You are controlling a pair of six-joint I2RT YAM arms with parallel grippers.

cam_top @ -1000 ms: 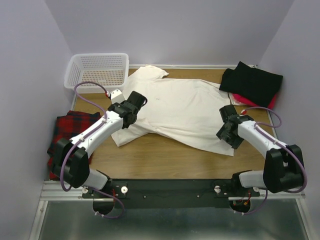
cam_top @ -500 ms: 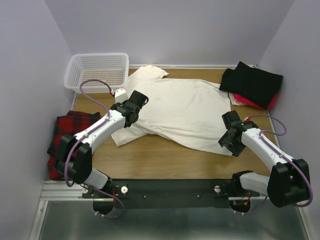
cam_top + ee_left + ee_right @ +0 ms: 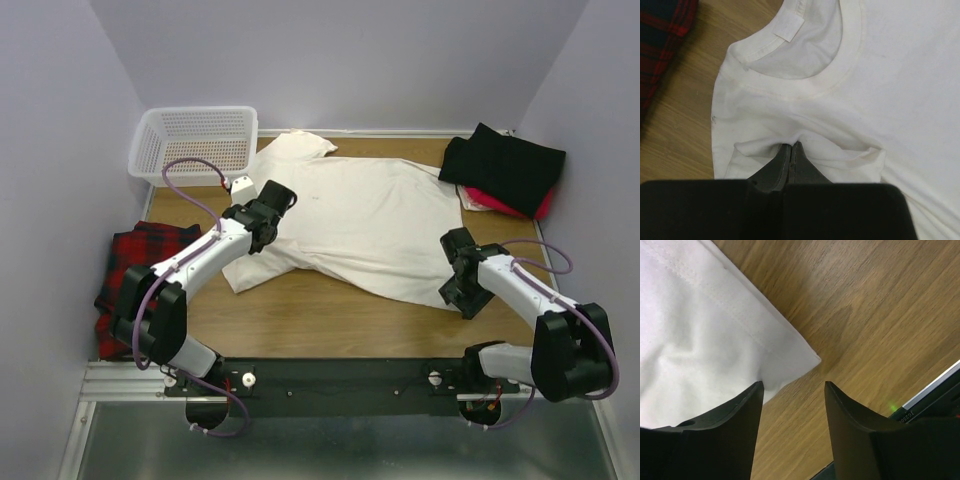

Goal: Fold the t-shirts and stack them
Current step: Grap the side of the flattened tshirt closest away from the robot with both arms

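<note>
I see a corner of the cream shirt [image 3: 695,340] just ahead of my parted right fingers [image 3: 860,440]; my left fingers [image 3: 779,169] clamp its cloth by the collar.

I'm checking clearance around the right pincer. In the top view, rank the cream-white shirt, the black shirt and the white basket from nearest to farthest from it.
1. cream-white shirt: mid-table, its near right corner lies right at the right pincer.
2. black shirt: far right corner of the table.
3. white basket: far left corner.
</note>
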